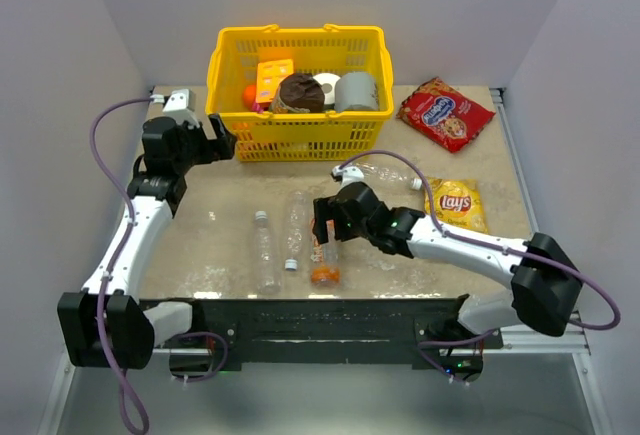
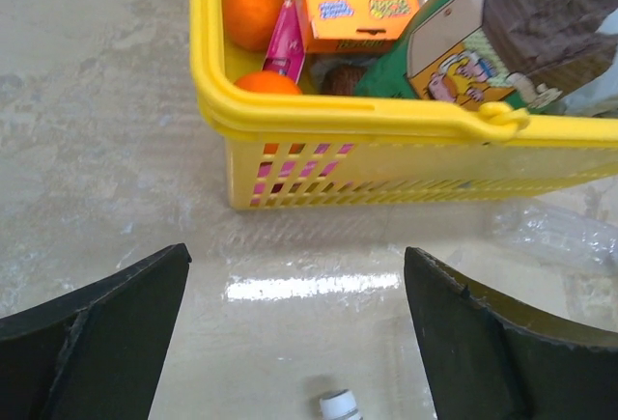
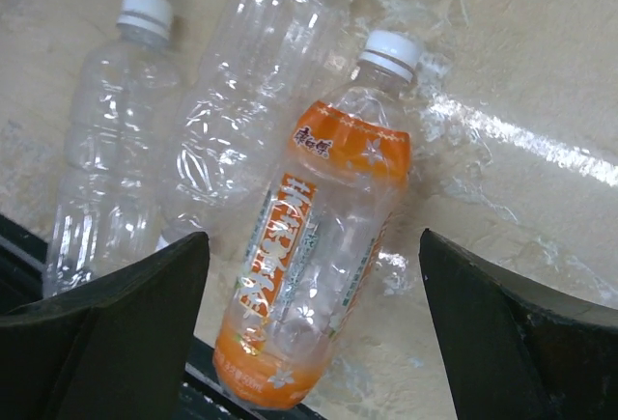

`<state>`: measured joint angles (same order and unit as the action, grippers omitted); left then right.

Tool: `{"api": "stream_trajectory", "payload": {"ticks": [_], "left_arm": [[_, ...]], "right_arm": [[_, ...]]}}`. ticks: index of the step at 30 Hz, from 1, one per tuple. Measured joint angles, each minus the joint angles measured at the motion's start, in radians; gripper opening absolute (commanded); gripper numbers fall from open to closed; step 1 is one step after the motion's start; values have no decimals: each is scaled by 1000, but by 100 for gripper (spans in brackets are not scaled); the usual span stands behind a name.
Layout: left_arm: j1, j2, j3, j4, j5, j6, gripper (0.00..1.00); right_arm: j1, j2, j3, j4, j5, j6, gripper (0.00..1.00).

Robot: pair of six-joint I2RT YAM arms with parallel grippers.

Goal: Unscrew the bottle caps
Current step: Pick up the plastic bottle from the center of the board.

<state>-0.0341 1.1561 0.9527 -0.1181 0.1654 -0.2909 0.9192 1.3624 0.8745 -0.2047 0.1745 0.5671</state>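
Note:
Three bottles lie side by side near the front edge: two clear ones (image 1: 264,250) (image 1: 295,223) and the orange-labelled bottle (image 1: 324,263). A further clear bottle (image 1: 385,172) lies behind the right arm. In the right wrist view the orange-labelled bottle (image 3: 319,246) keeps its white cap (image 3: 390,50) on, as does the leftmost clear bottle (image 3: 145,10). My right gripper (image 3: 311,238) hangs open above the orange bottle's upper half, its fingers wide on either side and not touching it. My left gripper (image 2: 297,252) is open over bare table beside the basket, with a white cap (image 2: 340,406) just below it.
A yellow basket (image 1: 300,140) full of groceries stands at the back, close in front of the left gripper (image 1: 218,141). A red snack bag (image 1: 445,113) and a yellow chip bag (image 1: 456,203) lie at the right. The table's black front rail (image 1: 310,315) runs just past the bottles' bases.

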Motion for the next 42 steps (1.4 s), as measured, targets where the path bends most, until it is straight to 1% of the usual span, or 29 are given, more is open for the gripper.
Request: {"api": "stream_trajectory", "payload": {"ticks": [4, 9, 14, 23, 28, 36, 42], "left_arm": [[0, 37, 1, -39, -7, 0, 99], [-1, 19, 1, -40, -13, 0, 100], [-1, 24, 1, -49, -28, 11, 100], [-13, 46, 12, -99, -58, 26, 100], [-18, 46, 12, -101, -66, 26, 100], [-46, 46, 13, -103, -83, 47, 100], [-51, 46, 13, -108, -92, 49, 100]], "right_arm": [[57, 81, 15, -30, 97, 34, 90], [97, 173, 24, -77, 177, 66, 90], [96, 183, 31, -80, 202, 90, 90], [96, 267, 111, -64, 198, 106, 91], [98, 326, 161, -75, 203, 103, 89], [123, 378, 188, -130, 286, 99, 88], [128, 426, 206, -143, 310, 87, 83]]}}
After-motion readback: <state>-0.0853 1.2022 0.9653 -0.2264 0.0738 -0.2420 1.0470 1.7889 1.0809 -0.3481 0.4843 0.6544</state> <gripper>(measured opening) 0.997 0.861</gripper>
